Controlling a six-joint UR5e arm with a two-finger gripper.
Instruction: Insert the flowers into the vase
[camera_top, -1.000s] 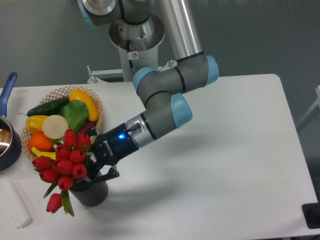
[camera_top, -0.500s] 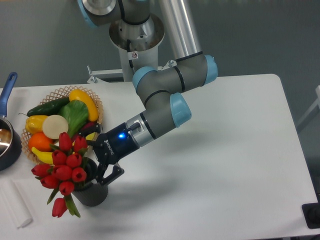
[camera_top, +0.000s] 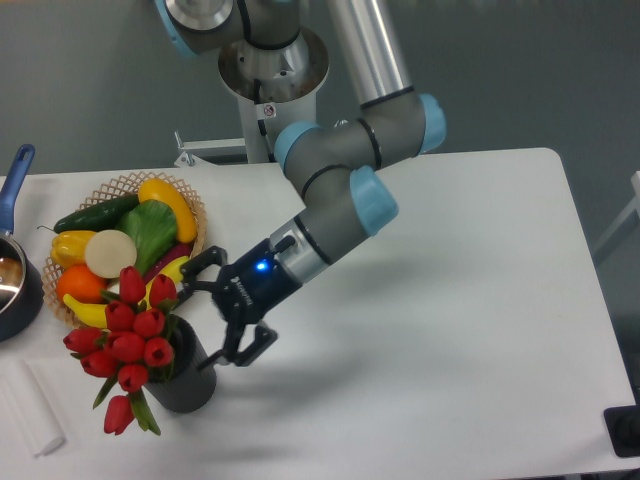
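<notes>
A short dark grey-black ribbed cylindrical vase (camera_top: 185, 378) stands near the front left of the white table (camera_top: 470, 330). The bunch of red tulip flowers with green leaves (camera_top: 125, 340) sits in its mouth and leans out over its left side; about ten buds show, one hanging low. The black two-finger gripper (camera_top: 212, 310) is just right of the vase, spread wide and gripping nothing. Behind, a round wicker basket (camera_top: 125, 185) holds a green cucumber, a yellow pepper, an orange, a pale round fruit and other produce. One blue-handled pot (camera_top: 15, 270) sits at the left edge.
</notes>
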